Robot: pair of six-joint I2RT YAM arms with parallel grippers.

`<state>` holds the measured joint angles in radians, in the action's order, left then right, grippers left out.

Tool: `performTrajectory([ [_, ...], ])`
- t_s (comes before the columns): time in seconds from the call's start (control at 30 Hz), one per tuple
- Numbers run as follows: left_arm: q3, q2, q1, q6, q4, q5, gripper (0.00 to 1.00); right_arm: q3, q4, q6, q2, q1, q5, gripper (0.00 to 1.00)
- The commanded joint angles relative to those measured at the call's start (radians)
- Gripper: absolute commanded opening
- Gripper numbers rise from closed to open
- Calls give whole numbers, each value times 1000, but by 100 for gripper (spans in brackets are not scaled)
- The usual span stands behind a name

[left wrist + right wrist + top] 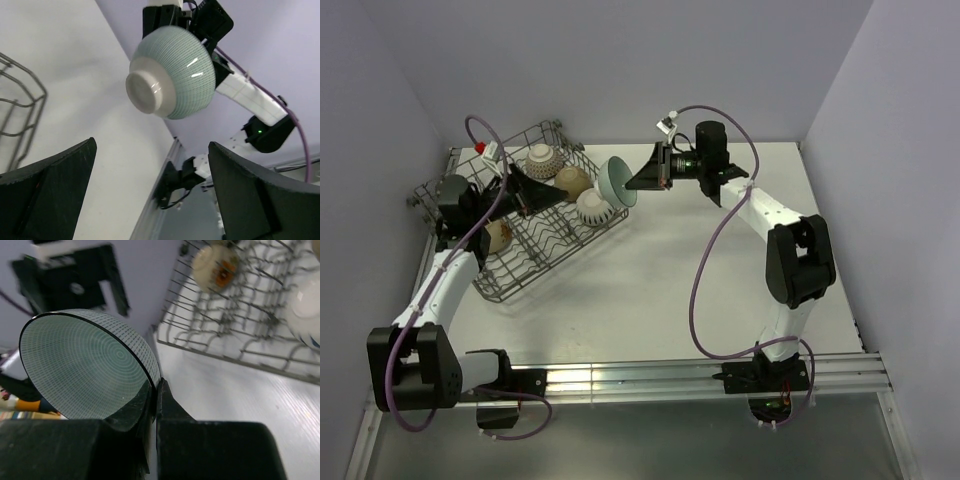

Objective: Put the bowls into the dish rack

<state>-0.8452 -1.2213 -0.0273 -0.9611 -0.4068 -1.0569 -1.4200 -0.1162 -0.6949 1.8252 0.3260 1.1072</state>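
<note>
A pale green bowl (pixel 617 182) with fine ribbed lines hangs on its side in the air just right of the dish rack (pixel 488 283). My right gripper (pixel 640 180) is shut on its rim; in the right wrist view the rim is pinched at the right gripper (pixel 156 390), with the green bowl's (pixel 85 365) inside facing the camera. My left gripper (pixel 545 195) hovers over the rack, open and empty. In the left wrist view the green bowl (pixel 172 72) shows its white foot beyond the left gripper (pixel 150 185). Several cream bowls lie in the rack, such as one bowl (pixel 593 206).
The grey wire rack (pixel 240 330) stands at the table's back left, near the left wall. Its corner wires (pixel 20 110) show at the left. Cream bowls (pixel 215 265) rest among its tines. The right arm (pixel 255 97) and the table's front rail (pixel 670 375) are in view.
</note>
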Motion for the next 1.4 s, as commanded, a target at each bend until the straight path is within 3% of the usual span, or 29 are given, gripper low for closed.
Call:
performTrajectory([
  [0.0, 55, 19, 70, -270, -340, 35, 100, 13, -404, -305, -52, -12, 112, 0],
  [0.2, 136, 31, 138, -398, -506, 113, 99, 124, -778, -638, -46, -7, 105, 0],
  [0.4, 161, 28, 171, -444, -578, 212, 100, 164, -793, -647, -66, 38, 103, 0],
  [0.8, 155, -35, 240, -501, -595, 212, 96, 174, -836, -687, -66, 93, 92, 0],
  [1.17, 169, -33, 250, -542, -690, 218, 78, 177, -833, -698, -49, 104, 98, 0],
  [1.37, 172, -53, 251, -573, -745, 222, 60, 181, -846, -710, -43, 105, 105, 0],
])
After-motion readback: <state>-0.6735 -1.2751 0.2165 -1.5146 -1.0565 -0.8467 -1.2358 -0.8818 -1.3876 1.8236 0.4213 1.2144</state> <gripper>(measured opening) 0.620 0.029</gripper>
